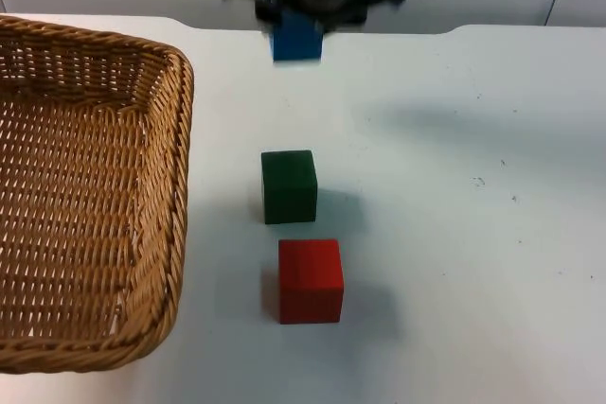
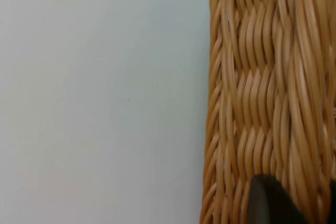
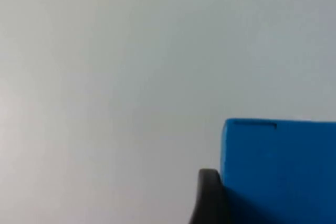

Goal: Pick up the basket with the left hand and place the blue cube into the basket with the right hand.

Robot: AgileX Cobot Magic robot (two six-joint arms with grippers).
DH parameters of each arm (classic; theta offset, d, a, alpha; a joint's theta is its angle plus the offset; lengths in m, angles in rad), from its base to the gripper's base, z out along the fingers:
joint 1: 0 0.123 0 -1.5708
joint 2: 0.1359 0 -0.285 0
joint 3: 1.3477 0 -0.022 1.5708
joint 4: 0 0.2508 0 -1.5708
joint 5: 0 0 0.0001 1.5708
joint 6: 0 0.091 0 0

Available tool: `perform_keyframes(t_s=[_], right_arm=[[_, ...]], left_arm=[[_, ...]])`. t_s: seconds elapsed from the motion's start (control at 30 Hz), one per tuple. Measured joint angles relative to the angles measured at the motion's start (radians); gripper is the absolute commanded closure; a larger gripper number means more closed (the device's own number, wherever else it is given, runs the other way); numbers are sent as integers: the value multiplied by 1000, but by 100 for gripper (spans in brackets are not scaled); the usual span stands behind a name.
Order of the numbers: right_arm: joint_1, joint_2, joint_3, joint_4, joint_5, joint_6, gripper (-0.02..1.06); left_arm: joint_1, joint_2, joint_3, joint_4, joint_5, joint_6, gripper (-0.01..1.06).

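Right gripper [image 1: 298, 35]: my jaws clamp the blue cube [image 1: 297, 42] above the counter [image 1: 454, 186].
Left gripper [image 2: 286, 203]: at the basket [image 1: 85, 186] rim; jaw state unclear.

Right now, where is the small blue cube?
In the top view the small blue cube is held in the right gripper at the far side of the white table, beyond the dark green cube and right of the wicker basket.
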Motion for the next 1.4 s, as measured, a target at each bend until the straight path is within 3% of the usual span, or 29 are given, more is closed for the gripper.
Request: perform_keyframes(t_s=[0.27, 0.37, 0.5, 0.87, 1.13, 1.4], right_arm=[[61, -242, 0, -2, 25, -196, 105], [103, -302, -2, 51, 35, -277, 105], [203, -337, -5, 208, 70, -452, 105], [312, -225, -5, 293, 172, -511, 105], [318, -137, -5, 326, 185, -519, 105], [318, -69, -5, 420, 179, -566, 105]], left_arm=[[0, 0, 0, -11, 0, 0, 105], [0, 0, 0, -14, 0, 0, 105], [0, 0, 0, -21, 0, 0, 105], [0, 0, 0, -27, 0, 0, 105], [0, 0, 0, -32, 0, 0, 105], [0, 0, 0, -37, 0, 4, 105]])
